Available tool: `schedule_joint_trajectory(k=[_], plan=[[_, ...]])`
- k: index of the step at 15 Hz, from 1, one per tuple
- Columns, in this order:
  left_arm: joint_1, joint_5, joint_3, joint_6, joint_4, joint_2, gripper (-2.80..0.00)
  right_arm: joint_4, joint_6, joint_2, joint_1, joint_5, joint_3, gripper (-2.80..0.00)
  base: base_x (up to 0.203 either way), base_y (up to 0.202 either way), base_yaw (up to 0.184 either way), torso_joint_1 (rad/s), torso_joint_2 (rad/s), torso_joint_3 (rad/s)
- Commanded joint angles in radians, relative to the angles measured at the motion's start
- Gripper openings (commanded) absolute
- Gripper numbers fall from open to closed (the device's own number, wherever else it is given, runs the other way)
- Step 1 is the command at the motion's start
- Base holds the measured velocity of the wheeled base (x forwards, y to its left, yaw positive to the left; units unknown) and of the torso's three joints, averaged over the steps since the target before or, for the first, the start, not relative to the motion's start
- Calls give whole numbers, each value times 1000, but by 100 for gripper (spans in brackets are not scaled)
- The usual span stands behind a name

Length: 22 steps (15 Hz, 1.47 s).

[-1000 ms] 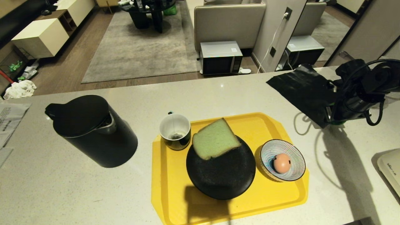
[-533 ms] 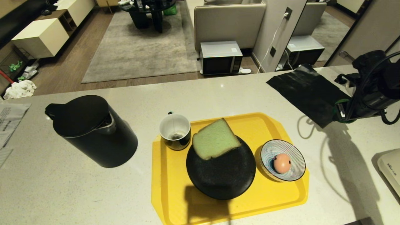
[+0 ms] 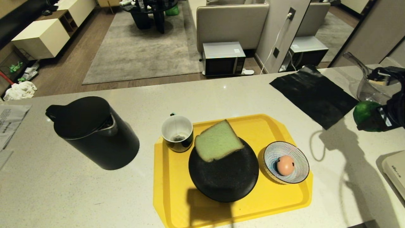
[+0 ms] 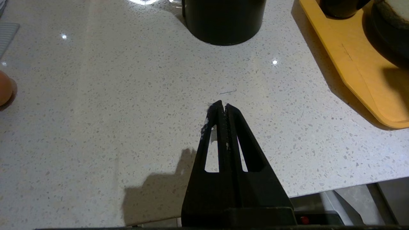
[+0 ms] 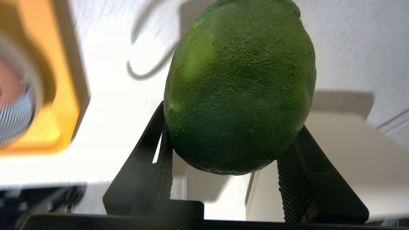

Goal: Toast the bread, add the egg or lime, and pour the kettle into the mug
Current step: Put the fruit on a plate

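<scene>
At the lower centre of the head view one yellow tray (image 3: 275,202) gathers the meal's parts so they stay together. On it sit one black plate (image 3: 224,177) bearing the single slice of bread (image 3: 217,140), which leans over the plate's far rim; one striped bowl (image 3: 297,177) cradling one egg (image 3: 285,165), which keeps it from rolling; and one mug (image 3: 177,132) at the tray's far left corner. Left of the tray stands one kettle (image 3: 95,133), close to the mug, likely for pouring. At the right edge, the right gripper (image 5: 223,179) clamps the one lime (image 3: 367,116) between half-spread fingers, above the counter (image 3: 63,196). The left gripper (image 4: 222,107), pressed shut and empty, hangs idle over the counter's near edge.
</scene>
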Motion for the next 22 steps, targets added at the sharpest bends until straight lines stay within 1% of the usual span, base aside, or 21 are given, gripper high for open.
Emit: schedule_joint_trajectory(k=[1, 6, 9, 12, 15, 17, 18, 20, 22], plan=[[-1, 0, 0, 0, -1, -1, -280, 53, -49, -132, 0, 15, 84, -280, 0, 0, 0, 0, 0, 0], [0, 0, 0, 0, -1, -1, -280, 70, -170, -310, 2, 45, 354, -280, 0, 0, 0, 0, 0, 0], [0, 0, 0, 0, -1, -1, -280, 72, -229, -362, 9, 68, 445, -280, 0, 0, 0, 0, 0, 0], [0, 0, 0, 0, -1, -1, -280, 66, -249, -406, 29, 79, 537, -280, 0, 0, 0, 0, 0, 0], [0, 0, 0, 0, -1, -1, -280, 65, -237, -408, 28, 80, 523, -280, 0, 0, 0, 0, 0, 0], [0, 0, 0, 0, -1, -1, -280, 65, -212, -406, 28, 80, 501, -280, 0, 0, 0, 0, 0, 0], [0, 0, 0, 0, -1, -1, -280, 65, -210, -409, 29, 87, 491, -280, 0, 0, 0, 0, 0, 0], [0, 0, 0, -2, -1, -1, -280, 65, -211, -411, 29, 134, 469, -280, 0, 0, 0, 0, 0, 0], [0, 0, 0, 0, -1, -1, -280, 66, -211, -411, 29, 139, 461, -280, 0, 0, 0, 0, 0, 0]])
